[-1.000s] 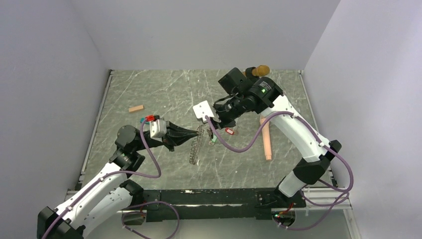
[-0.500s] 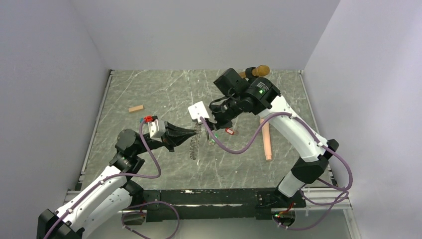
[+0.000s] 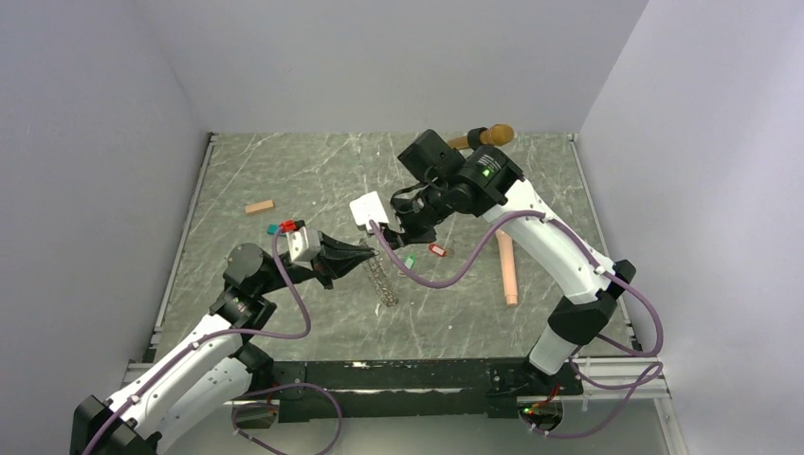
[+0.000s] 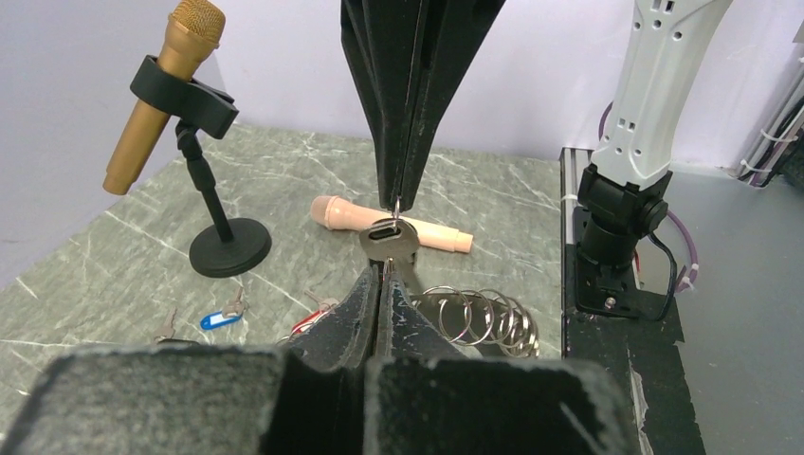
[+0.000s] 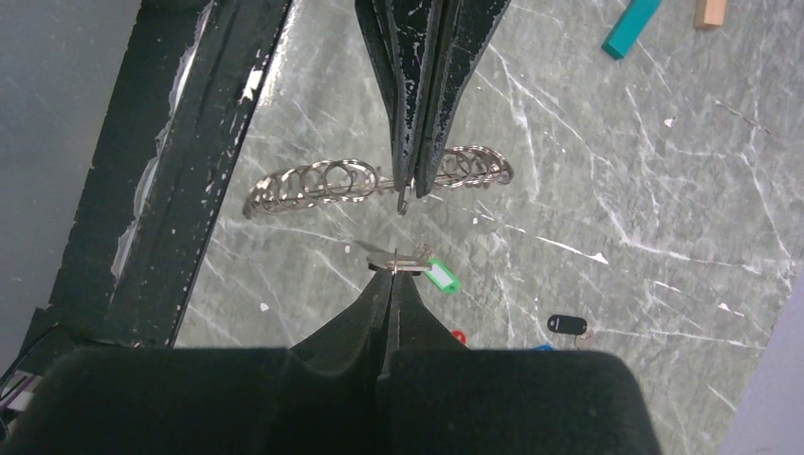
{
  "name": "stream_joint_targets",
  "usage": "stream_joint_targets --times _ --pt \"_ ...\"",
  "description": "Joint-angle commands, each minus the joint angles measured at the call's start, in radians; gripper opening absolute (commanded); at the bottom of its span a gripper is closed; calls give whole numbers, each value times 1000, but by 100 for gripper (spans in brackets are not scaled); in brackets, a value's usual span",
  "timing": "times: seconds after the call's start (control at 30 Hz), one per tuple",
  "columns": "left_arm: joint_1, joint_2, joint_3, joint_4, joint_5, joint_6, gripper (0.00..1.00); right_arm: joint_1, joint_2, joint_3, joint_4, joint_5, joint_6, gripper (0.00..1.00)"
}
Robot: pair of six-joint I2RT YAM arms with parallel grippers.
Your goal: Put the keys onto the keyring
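My left gripper (image 3: 368, 256) (image 4: 384, 268) is shut on the keyring (image 3: 384, 282) (image 5: 322, 180), a coiled ring of wire loops that hangs from its tips high above the table. My right gripper (image 3: 406, 239) (image 5: 392, 273) is shut on a metal key and faces the left gripper tip to tip. In the left wrist view that key's head (image 4: 389, 239) sits right at my left fingertips. More keys lie on the table: a green-tagged one, a blue-tagged one (image 4: 213, 320), a red-tagged one (image 3: 436, 250) and a black-tagged one (image 5: 566, 324).
A gold microphone (image 4: 166, 95) stands in a holder on a round black base (image 4: 230, 254) at the back right. A pink microphone (image 3: 507, 270) lies on the right. A tan block (image 3: 259, 206) and a teal block (image 5: 630, 27) lie at the left.
My right gripper has carried its key left, closer to the left fingertips. The left gripper has shifted slightly, and the hanging keyring has swung so its lower end points right.
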Motion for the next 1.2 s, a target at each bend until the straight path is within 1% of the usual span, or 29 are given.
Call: stream_joint_targets --times 0.0,0.5,1.17 --pt "6 2 44 69 2 6 0 14 1 43 18 13 29 0" --pt "5 14 18 137 12 -43 0 29 14 35 36 44 35 0" --pt "5 30 18 141 46 -47 0 29 19 60 33 19 40 0"
